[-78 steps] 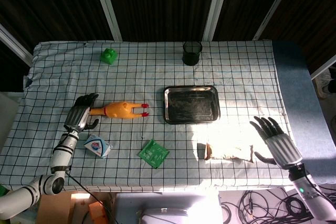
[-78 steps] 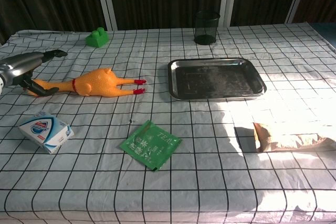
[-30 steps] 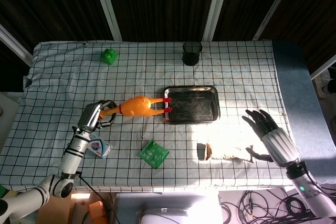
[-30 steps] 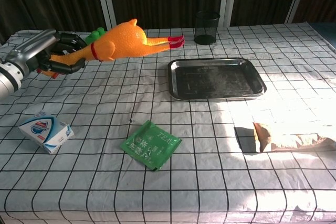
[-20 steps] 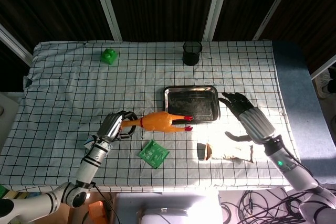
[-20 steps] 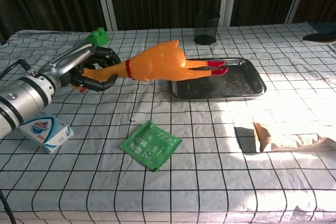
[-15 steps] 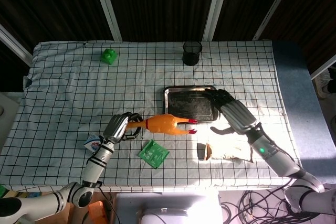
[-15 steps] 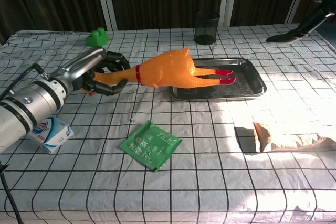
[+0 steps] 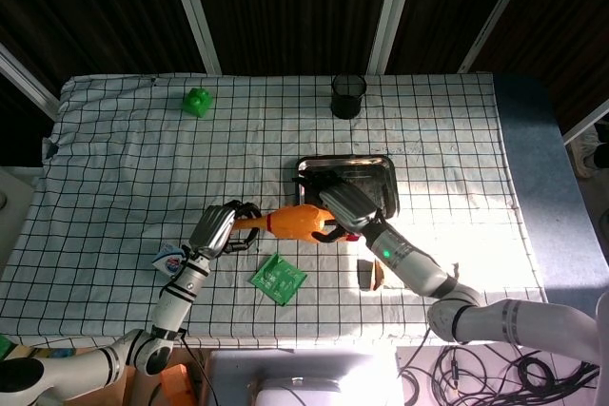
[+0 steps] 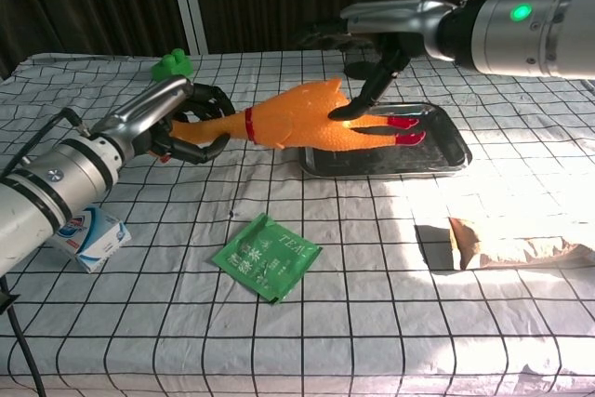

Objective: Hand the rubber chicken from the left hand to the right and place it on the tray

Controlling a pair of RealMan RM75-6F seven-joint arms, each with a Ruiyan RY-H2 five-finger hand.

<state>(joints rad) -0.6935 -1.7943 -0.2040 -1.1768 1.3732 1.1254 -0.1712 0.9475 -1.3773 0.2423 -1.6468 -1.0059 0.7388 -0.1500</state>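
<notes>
Rubber chicken (image 10: 302, 122) looks light and squashy, so the fat body beats the thin red legs as a grip spot; it hangs in the air just left of the tray (image 10: 454, 141), feet over the tray's near-left part. Left hand (image 10: 172, 123) grips it by the neck and head end, while the right hand (image 10: 367, 48) sits fingers apart over the rump, thumb at the body, no grip yet. Compared with half a second ago, the right hand has swung in from the far right to the chicken, which barely moved.
</notes>
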